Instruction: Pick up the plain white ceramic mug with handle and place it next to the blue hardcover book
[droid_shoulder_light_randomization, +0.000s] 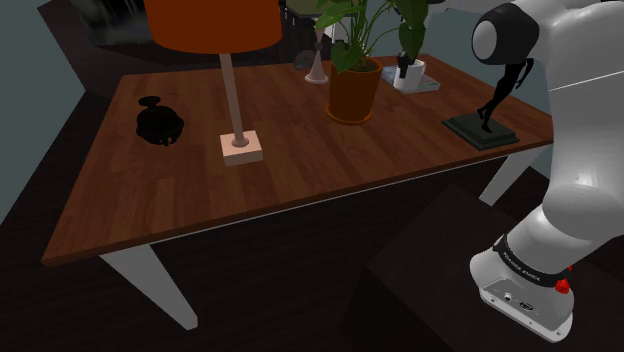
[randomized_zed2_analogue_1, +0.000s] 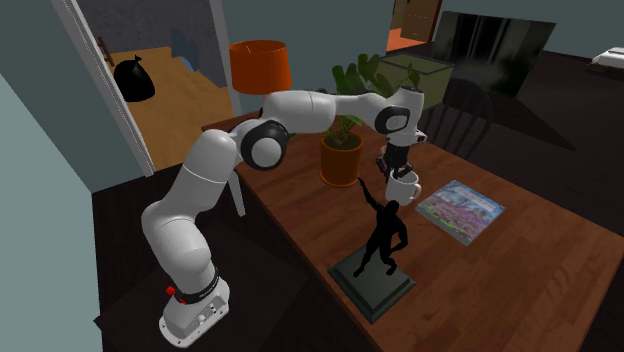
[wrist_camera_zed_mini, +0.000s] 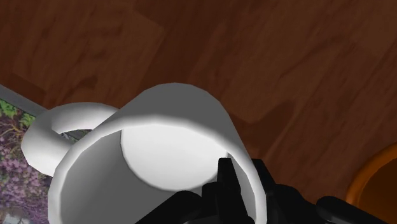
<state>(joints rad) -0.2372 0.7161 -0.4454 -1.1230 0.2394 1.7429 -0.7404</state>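
The white mug with its handle hangs from my gripper, which is shut on its rim with one finger inside the cup. In the second exterior view the mug is under the gripper, low over the wooden table and just beside the book, whose cover is a colourful picture. The shoulder view has the mug at the table's far side by the book. I cannot tell whether the mug touches the table.
A plant in an orange pot stands close to the mug. A black figurine on a dark base is near the table's edge. A lamp with an orange shade, a small grey vase and a black round object are farther off.
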